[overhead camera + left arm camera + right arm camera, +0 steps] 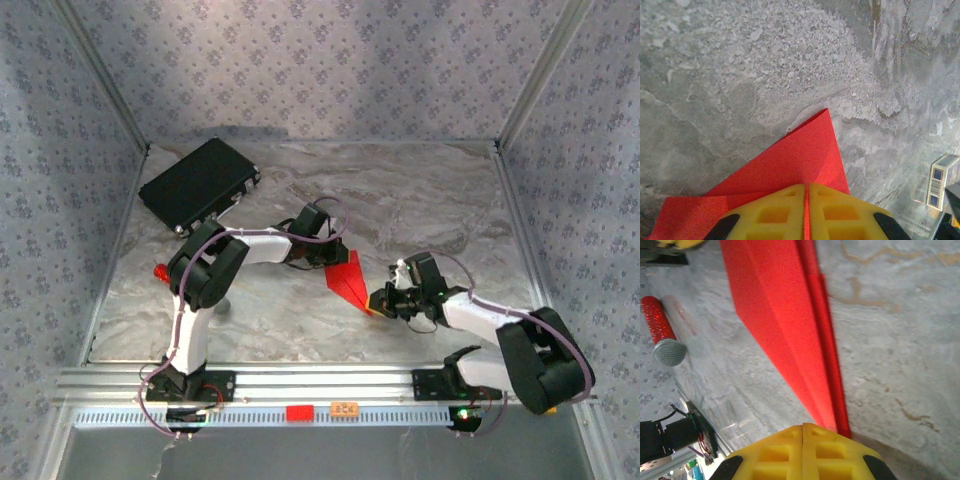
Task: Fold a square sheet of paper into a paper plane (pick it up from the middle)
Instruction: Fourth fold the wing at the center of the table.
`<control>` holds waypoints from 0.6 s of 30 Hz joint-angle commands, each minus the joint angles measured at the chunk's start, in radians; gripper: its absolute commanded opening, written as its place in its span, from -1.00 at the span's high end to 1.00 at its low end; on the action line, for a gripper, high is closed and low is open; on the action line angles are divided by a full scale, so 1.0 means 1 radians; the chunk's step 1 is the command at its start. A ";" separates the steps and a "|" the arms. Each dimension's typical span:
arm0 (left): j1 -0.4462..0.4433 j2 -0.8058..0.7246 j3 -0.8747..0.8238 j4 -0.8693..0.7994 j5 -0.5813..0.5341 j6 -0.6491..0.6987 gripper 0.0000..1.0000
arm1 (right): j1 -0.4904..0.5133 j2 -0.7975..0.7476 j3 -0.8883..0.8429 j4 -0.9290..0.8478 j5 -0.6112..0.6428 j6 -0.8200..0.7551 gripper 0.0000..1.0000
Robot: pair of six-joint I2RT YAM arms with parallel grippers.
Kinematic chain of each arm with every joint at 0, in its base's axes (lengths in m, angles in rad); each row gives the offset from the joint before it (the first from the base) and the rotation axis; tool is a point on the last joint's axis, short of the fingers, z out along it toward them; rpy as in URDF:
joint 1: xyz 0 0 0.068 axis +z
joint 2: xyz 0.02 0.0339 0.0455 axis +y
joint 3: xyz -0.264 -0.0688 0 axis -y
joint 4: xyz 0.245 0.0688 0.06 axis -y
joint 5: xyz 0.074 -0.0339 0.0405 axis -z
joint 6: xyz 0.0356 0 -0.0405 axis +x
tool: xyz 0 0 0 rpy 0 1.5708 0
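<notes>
Yellow fingers (771, 212) of the left gripper (806, 189) pinch the red paper's (349, 279) 11 o'clock end near the table's (430, 205) middle — right gripper (803, 428), shut and empty, is at its 5 o'clock tip. Already a narrow wedge; wings seemingly remain.

The folded red paper wedge (350, 282) lies mid-table, its far end in my left gripper (323, 262), its near tip at my shut, empty right gripper (378, 300); the flat black case (200, 183) sits behind, far left.
</notes>
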 commanded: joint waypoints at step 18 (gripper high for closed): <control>0.003 0.082 -0.033 -0.079 -0.065 0.023 0.80 | -0.016 0.027 -0.101 -0.010 -0.032 0.051 0.98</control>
